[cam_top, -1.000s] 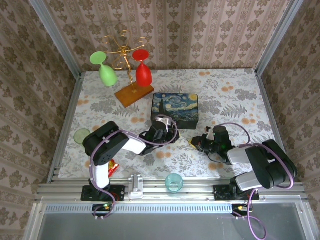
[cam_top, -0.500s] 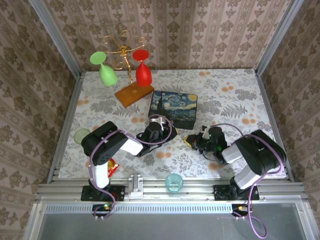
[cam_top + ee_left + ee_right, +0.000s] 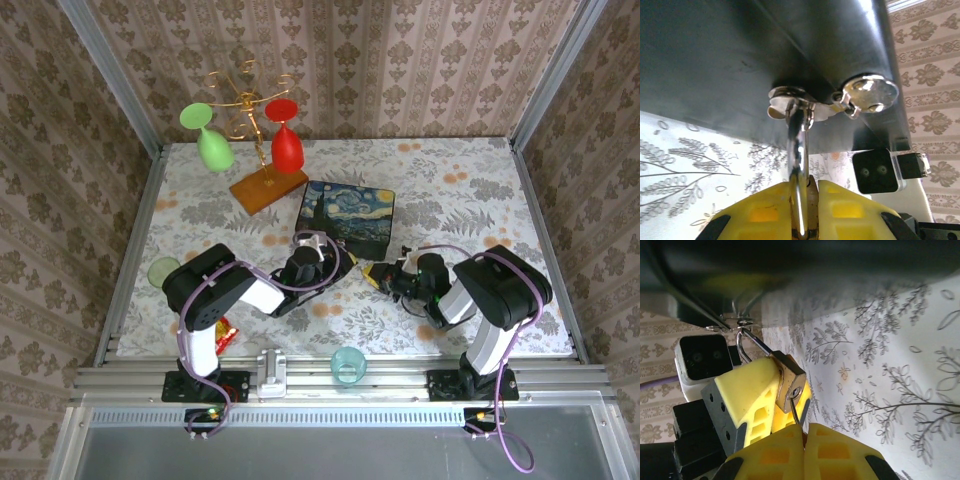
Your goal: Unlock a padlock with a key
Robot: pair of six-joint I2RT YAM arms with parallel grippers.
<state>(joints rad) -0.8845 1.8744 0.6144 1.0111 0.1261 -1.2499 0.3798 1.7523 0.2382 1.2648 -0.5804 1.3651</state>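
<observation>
Brass padlock point(image 3: 790, 376), tilted, hangs by its silvery shackle; the thin grey key point(image 3: 795, 413) meets its keyhole.

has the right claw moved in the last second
Yes: the right claw slid left in the top view, nearer the line of the teal cup.

Our left arm point(image 3: 212, 285) and right arm point(image 3: 498, 288) are folded low over the desk point(image 3: 480, 190), with elbows raised near the bases and forearms reaching inward, so that our two wrists face each other near the middle. Our left claw point(image 3: 316, 246) is clamped, its yellow fingers point(image 3: 765, 210) pressed on the padlock point(image 3: 789, 381). Our right claw point(image 3: 377, 276) meets it nearly tip to tip, its fingers point(image 3: 840, 450) pinched together on the key point(image 3: 795, 413).
</observation>
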